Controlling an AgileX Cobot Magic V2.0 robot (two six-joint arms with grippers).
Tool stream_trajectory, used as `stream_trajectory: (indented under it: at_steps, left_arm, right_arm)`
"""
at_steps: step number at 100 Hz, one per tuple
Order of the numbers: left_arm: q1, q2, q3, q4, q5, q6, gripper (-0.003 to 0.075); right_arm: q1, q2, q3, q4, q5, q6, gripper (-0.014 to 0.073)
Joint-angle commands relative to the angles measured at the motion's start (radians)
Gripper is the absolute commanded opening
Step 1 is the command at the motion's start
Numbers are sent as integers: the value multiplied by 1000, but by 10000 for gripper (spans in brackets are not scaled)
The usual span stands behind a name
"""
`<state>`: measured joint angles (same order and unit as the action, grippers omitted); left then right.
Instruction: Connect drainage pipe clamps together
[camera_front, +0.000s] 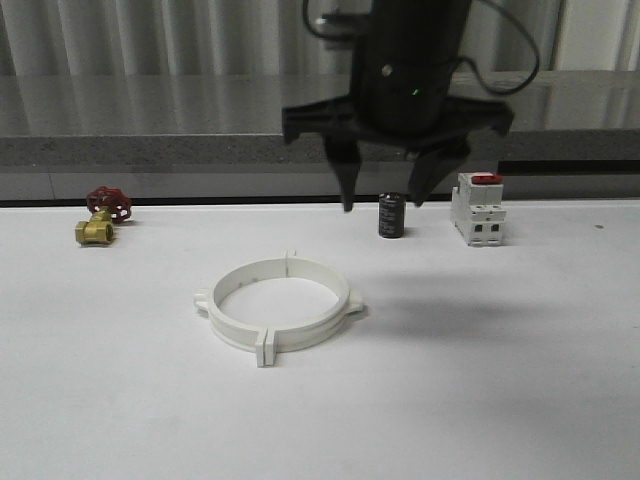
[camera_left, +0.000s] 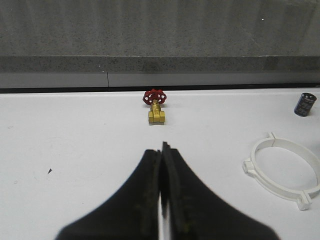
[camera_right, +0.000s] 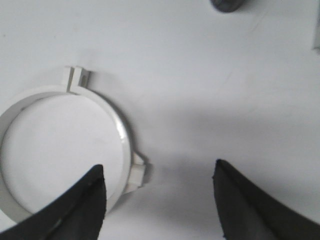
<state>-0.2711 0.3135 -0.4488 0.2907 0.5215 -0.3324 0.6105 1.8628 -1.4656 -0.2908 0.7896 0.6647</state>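
The two white drainage pipe clamps (camera_front: 277, 312) lie on the white table as one closed flat ring with paired end tabs at front and back. My right gripper (camera_front: 383, 203) hangs open high above the table, up and to the right of the ring; in the right wrist view its gripper (camera_right: 159, 175) has nothing between the fingers and the ring (camera_right: 121, 131) lies below. In the left wrist view my left gripper (camera_left: 161, 149) is shut on nothing above bare table, with the ring (camera_left: 260, 150) off to one side.
A brass valve with a red handwheel (camera_front: 101, 217) sits at the back left. A dark cylinder (camera_front: 391, 215) and a white boxy switch with a red top (camera_front: 477, 208) stand at the back right. A grey counter runs behind the table.
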Motion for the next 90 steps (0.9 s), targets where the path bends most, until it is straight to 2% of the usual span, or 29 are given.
stream_trajectory:
  at_steps: [1,23,59,80,90]
  left_arm:
    - [4,9,-26,8,-72,-1,-21]
    - [4,9,-26,8,-72,-1,-21]
    - [4,9,-26,8,-72,-1,-21]
    - [4,9,-26,8,-72,-1,-21]
    - [4,9,-26,8,-72,-1,-21]
  right_arm:
    - [-42,-126,-31,-31,13,-106,472]
    - [-202,-320,42,-31,45,-233,469]
    - [-502,-708,343,9,21,-350,469]
    - [-535,-927,511,29,22,-388,458]
    - [-535,-1031,594,73,32,-391,381]
